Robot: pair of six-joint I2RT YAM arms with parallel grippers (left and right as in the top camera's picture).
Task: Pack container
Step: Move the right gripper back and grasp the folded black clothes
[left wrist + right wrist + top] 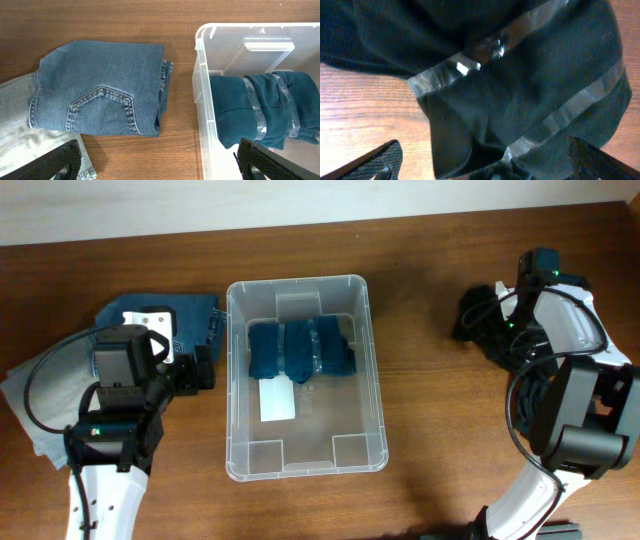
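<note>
The container (pixel 297 283) is a clear bin at the table's middle, with a white label (pixel 276 402) on its base. A teal cloth bundle wrapped in clear tape (pixel 300 350) lies in its far half. My left gripper (pixel 205 368) is open and empty, straddling the bin's left wall (pixel 202 90): one finger is over the bin, the other over the pale cloth. My right gripper (pixel 485 167) is open, low over a black taped cloth bundle (pixel 520 75) at the far right (pixel 478 315); the bundle lies between its fingers.
Folded blue jeans (pixel 100 90) lie left of the bin, partly under my left arm in the overhead view (pixel 190 310). Pale grey denim (pixel 30 395) lies at the left edge. The right arm's cables bunch by the black bundle.
</note>
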